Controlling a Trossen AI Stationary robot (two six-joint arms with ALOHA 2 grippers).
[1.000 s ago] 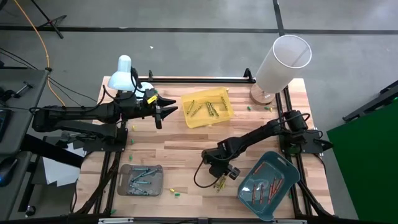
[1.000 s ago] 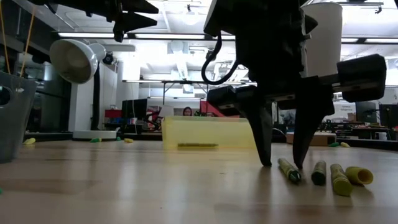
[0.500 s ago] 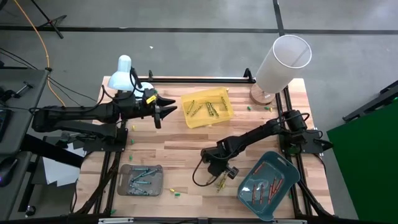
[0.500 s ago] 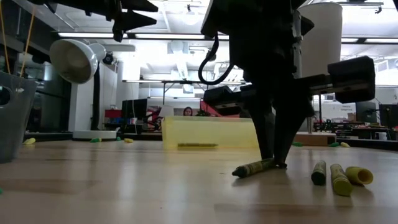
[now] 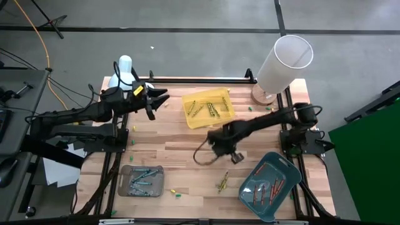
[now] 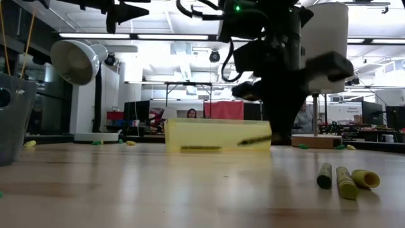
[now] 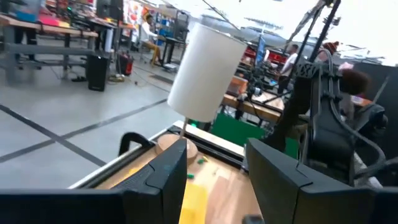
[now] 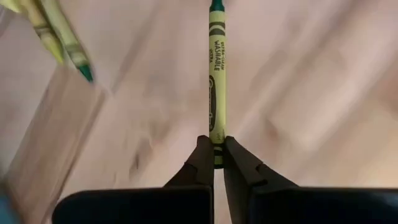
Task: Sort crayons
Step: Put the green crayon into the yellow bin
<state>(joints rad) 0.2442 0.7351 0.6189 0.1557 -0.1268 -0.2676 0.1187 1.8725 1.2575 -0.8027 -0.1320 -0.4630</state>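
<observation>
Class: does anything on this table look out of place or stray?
Yes. A few loose crayons lie on the bare wood between the grey tray and teal tray, outside any tray; more bits sit near the white cylinder.

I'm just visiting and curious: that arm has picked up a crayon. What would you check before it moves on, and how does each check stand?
1. Right claw shut on the crayon: ok.
2. Crayon lifted off the table: ok.
3. Grip near the crayon's middle: not ok, it is pinched at one end.
4. Yellow tray close by: ok.
5. Left claw clear of the path: ok, hanging open near the lamp.
</observation>
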